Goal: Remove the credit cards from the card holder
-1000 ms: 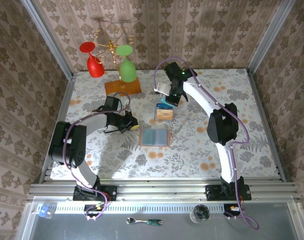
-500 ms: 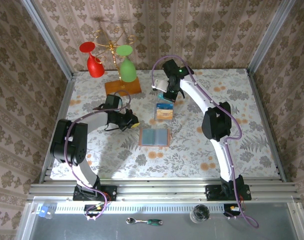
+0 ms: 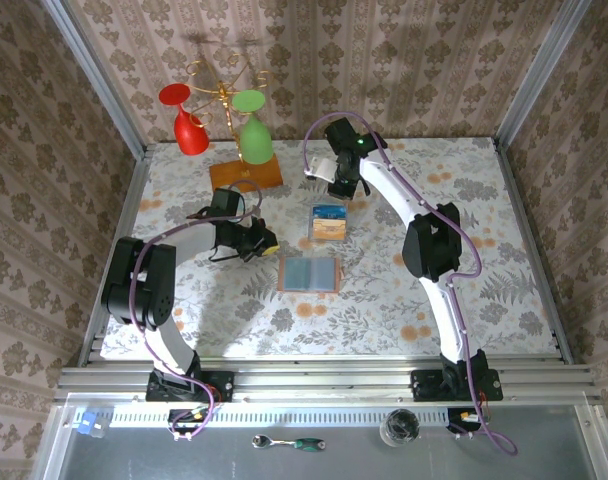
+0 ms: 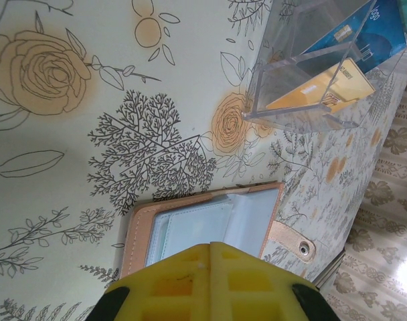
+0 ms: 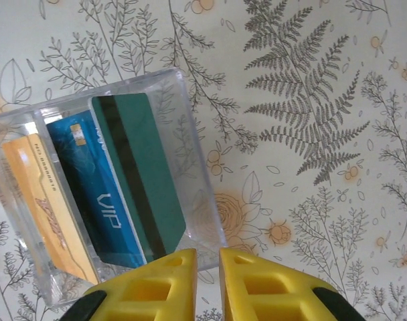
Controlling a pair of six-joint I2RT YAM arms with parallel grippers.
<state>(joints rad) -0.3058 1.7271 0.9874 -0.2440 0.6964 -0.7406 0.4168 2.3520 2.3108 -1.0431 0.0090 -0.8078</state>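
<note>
1. Over the last second the right arm has drawn back from the clear box toward the far side of the table. A second ago its wrist hung right over the box; now the right gripper sits just behind it.
2. The left arm looks much as it did, and the box and card holder lie where they were.
3. In the right wrist view, the right gripper has its fingers parted by only a thin slit. Bare tabletop shows through and nothing is held.
4. The left gripper has its yellow fingers pressed together and grips nothing. It hovers at the far left corner of the card holder.
5. The credit cards stand on edge inside the clear box, leaning side by side: a teal card with a dark stripe, a blue card marked VIP, and an orange-tan card.
6. The card holder lies open and flat mid-table, just nearer than the box. Its blue-grey lining faces up inside a tan-pink border, and its snap tab sticks out at one side.
</note>
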